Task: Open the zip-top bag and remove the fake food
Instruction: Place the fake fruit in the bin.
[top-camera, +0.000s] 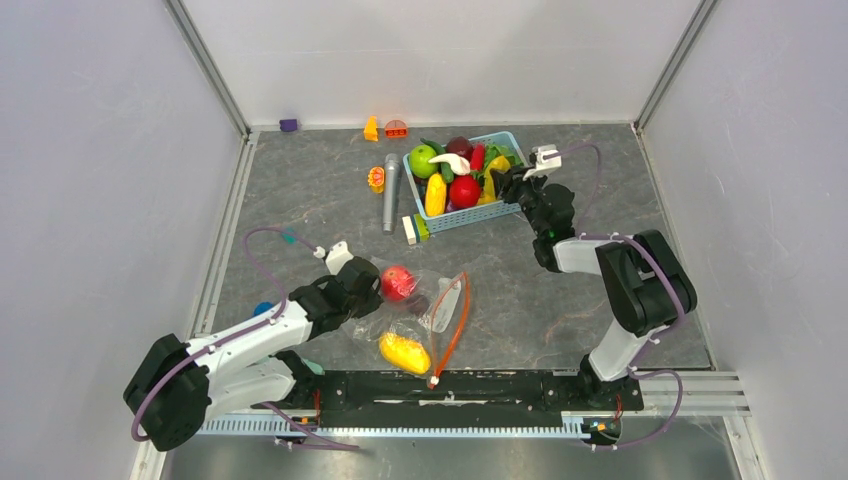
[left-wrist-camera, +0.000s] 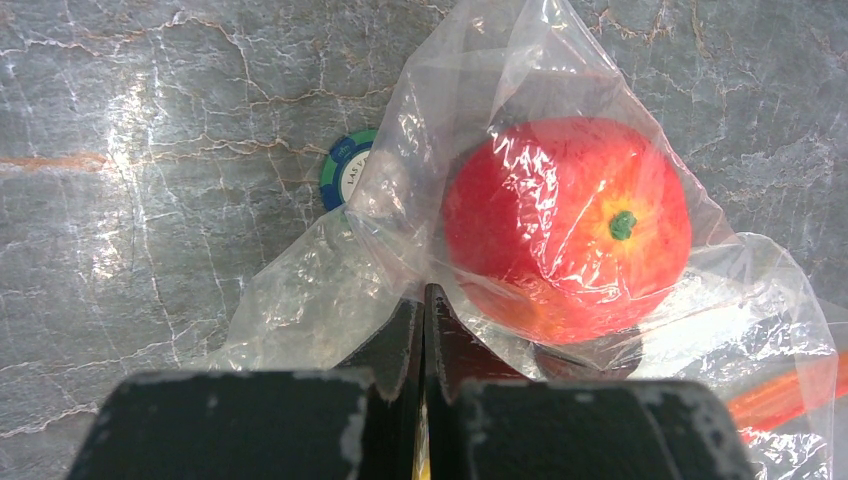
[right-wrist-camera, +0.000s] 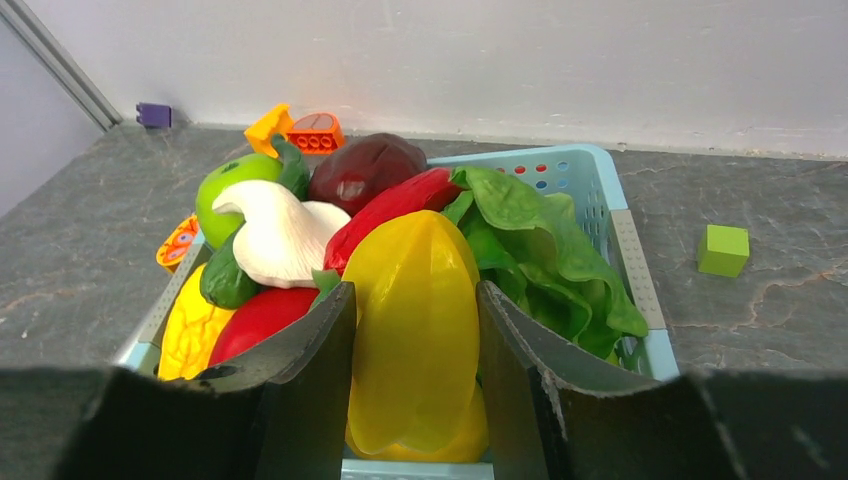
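The clear zip-top bag (top-camera: 425, 312) lies at the near middle of the table, its orange-red zip strip (top-camera: 455, 325) on its right side. A red round fruit (top-camera: 398, 283) and a yellow-orange mango piece (top-camera: 405, 352) are inside it. My left gripper (top-camera: 368, 284) is shut on a fold of the bag's plastic. In the left wrist view the gripper (left-wrist-camera: 425, 295) pinches the film just beside the red fruit (left-wrist-camera: 567, 225). My right gripper (top-camera: 510, 182) is over the basket, its jaws (right-wrist-camera: 415, 292) closed on a yellow fake food piece (right-wrist-camera: 412, 320).
The light-blue basket (top-camera: 470, 215) at the back holds a green apple (top-camera: 422, 158), lettuce (right-wrist-camera: 540, 240), a white piece (right-wrist-camera: 280, 235), and red and maroon pieces. A grey cylinder (top-camera: 390, 190) lies left of it. A poker chip (left-wrist-camera: 345, 172) sits under the bag. A green cube (right-wrist-camera: 723, 250) lies to the right.
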